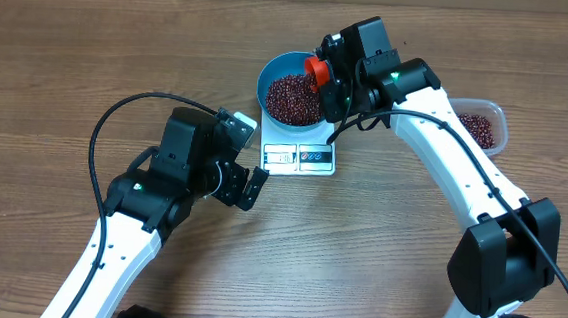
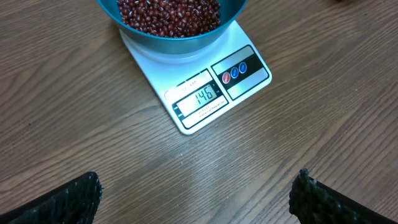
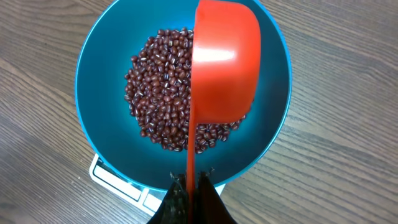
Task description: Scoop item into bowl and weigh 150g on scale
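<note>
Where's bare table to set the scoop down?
Bare table left of the bowl, and the wide patch between scale and the right arm. Crowded: left gripper beside the scale, tub behind the right arm.

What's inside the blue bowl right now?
A heap of red-brown beans lies in the bowl. The orange-red scoop, held by the right pincer, hangs over it and covers some beans; the bowl's bottom is hidden under the heap.
</note>
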